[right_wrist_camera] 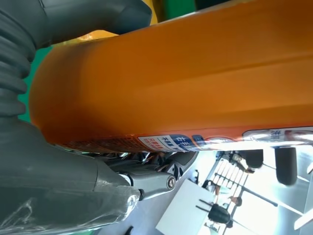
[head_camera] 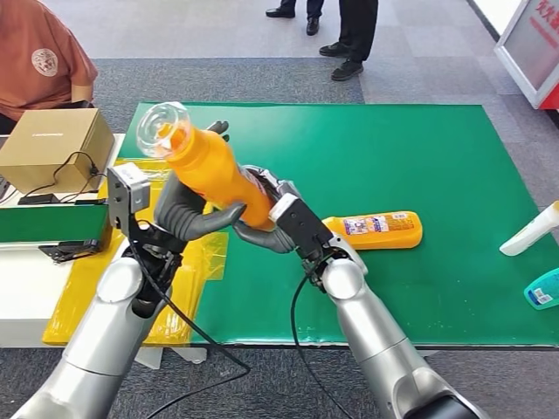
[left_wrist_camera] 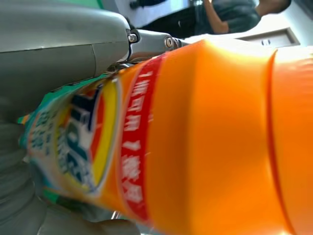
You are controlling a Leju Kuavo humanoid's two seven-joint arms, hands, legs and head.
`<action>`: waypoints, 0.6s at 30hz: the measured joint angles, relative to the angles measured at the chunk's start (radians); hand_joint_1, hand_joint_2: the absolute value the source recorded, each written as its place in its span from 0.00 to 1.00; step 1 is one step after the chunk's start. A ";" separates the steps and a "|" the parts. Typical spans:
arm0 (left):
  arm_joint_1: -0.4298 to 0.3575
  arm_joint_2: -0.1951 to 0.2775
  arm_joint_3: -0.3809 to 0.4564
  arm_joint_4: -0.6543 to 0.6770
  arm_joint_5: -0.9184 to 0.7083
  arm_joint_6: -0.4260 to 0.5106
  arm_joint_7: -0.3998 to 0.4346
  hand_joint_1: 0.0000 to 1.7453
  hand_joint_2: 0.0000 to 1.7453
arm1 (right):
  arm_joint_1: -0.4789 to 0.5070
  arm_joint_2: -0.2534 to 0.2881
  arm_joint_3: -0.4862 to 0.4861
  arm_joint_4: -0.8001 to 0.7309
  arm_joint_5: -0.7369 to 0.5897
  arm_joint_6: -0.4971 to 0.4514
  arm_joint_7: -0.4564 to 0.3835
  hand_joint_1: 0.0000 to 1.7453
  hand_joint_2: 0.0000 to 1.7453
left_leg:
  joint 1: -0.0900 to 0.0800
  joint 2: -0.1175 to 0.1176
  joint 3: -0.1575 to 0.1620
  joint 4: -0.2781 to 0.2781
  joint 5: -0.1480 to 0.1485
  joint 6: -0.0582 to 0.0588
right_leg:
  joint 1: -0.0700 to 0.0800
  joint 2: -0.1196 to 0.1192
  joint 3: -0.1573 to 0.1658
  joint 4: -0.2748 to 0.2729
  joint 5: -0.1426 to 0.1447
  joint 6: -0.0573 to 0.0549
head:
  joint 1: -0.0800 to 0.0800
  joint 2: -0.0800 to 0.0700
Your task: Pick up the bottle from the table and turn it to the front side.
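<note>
1. The orange bottle [head_camera: 214, 170] is off the green mat [head_camera: 396, 157], held in the air between both hands above the mat's near-left part.
2. Its long axis runs tilted: the clear cap [head_camera: 162, 129] points up toward 10 o'clock in the head view, and the base points down toward 4 o'clock.
3. The left hand [head_camera: 191, 214] wraps the middle of the body from below, at about 7 o'clock of the bottle, with fingers curled around it. The left wrist view has the printed label close against that palm.
4. The right hand [head_camera: 264, 223] clasps the base end, at about 4 o'clock of the bottle, fingers closed around it. The right wrist view has the plain orange side running along the thumb, with a strip of label at the far edge.
5. Both hands touch the bottle, so neither is nearer. In my judgement the coming turn is a roll about that long axis, one hand steadying while the other regrips.
6. A second orange bottle [head_camera: 379, 230] lies flat on the mat at 3 o'clock of the right hand, near it but apart.
</note>
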 joint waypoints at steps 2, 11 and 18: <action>-0.003 0.000 0.000 0.000 -0.013 0.015 -0.004 0.00 1.00 | 0.007 0.000 0.013 -0.006 -0.002 0.000 0.000 1.00 1.00 | 0.000 0.000 0.000 0.000 0.000 0.000 | 0.000 0.000 0.000 0.000 0.000 0.000 | 0.000 0.000; -0.012 0.000 -0.007 0.000 -0.006 0.021 -0.004 1.00 1.00 | 0.015 -0.001 0.055 -0.017 -0.028 -0.003 0.007 1.00 1.00 | 0.000 0.000 0.000 0.000 0.000 0.000 | 0.000 0.000 0.000 0.000 0.000 0.000 | 0.000 0.000; -0.012 0.003 -0.010 0.000 0.025 0.016 -0.006 1.00 1.00 | 0.015 -0.007 0.075 -0.019 -0.048 -0.016 0.014 1.00 1.00 | 0.000 0.000 0.000 0.000 0.000 0.000 | 0.000 0.000 0.000 0.000 0.000 0.000 | 0.000 0.000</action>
